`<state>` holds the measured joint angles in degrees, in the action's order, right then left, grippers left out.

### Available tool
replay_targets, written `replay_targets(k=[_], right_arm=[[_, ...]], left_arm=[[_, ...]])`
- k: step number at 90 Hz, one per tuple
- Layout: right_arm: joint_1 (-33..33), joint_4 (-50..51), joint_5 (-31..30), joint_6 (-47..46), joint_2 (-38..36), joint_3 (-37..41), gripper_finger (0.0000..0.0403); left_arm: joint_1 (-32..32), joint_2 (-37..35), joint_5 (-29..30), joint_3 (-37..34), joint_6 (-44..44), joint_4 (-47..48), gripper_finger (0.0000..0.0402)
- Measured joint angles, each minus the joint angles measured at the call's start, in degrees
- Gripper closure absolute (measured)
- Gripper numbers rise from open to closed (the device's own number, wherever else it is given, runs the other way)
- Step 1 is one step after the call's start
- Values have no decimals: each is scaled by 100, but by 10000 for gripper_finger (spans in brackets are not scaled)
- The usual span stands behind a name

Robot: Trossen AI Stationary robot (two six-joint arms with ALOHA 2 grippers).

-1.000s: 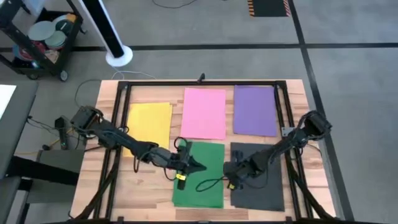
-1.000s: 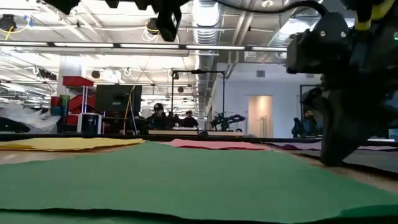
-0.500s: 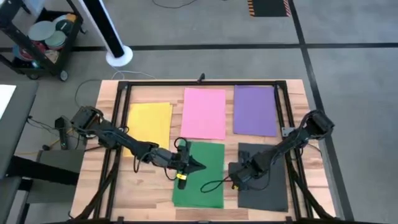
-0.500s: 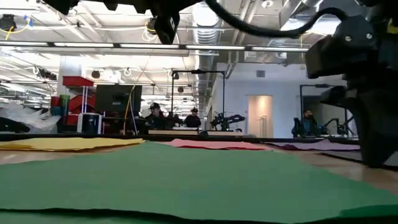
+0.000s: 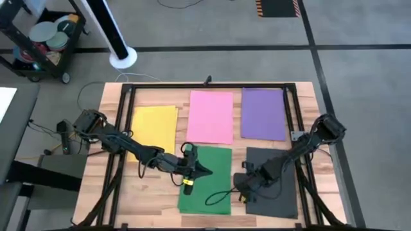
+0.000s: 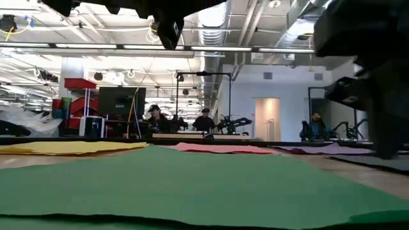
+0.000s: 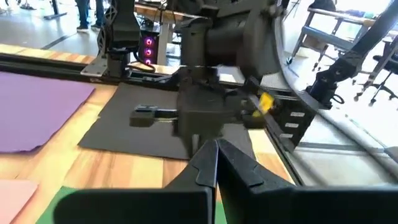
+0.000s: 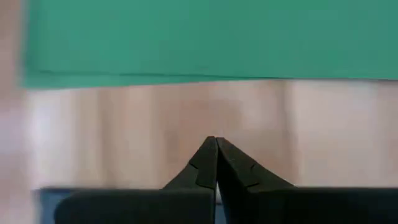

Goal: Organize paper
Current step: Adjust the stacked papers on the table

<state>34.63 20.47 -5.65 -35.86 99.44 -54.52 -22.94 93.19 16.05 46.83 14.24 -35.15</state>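
Note:
Five sheets of paper lie flat on the wooden table: yellow [image 5: 154,128], pink [image 5: 210,117] and purple [image 5: 263,113] in the far row, green [image 5: 205,181] and black [image 5: 273,183] in the near row. My left gripper [image 5: 205,171] is shut and hangs above the green sheet's far part, well clear of it in the low view [image 6: 169,27]. My right gripper [image 5: 239,185] is shut and points down at the black sheet's left edge [image 7: 134,146]. Its tips show over the bare wood strip [image 8: 216,142] between the green and black sheets. My right gripper's shut fingers [image 6: 385,150] come down from above at the black sheet's left edge. I cannot tell whether they touch the sheet or the wood beside it.
A black metal frame [image 5: 205,86] runs round the table top. A cable [image 5: 218,192] trails from the right gripper across the green sheet's near right corner. Bare wood [image 5: 151,192] lies left of the green sheet. People and desks show in the room beyond.
The black sheet has slid flat a little toward the table's right edge, widening the wood strip between it and the green sheet. My right gripper has moved with it toward the right and then slightly toward the near edge.

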Motion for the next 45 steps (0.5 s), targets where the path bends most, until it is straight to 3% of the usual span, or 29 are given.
replay_targets(k=[45], right_arm=[[456, 11, -3, -565, 328, -15, 403]], left_arm=[[-2, 2, -59, 4, 423, 333, 402]])
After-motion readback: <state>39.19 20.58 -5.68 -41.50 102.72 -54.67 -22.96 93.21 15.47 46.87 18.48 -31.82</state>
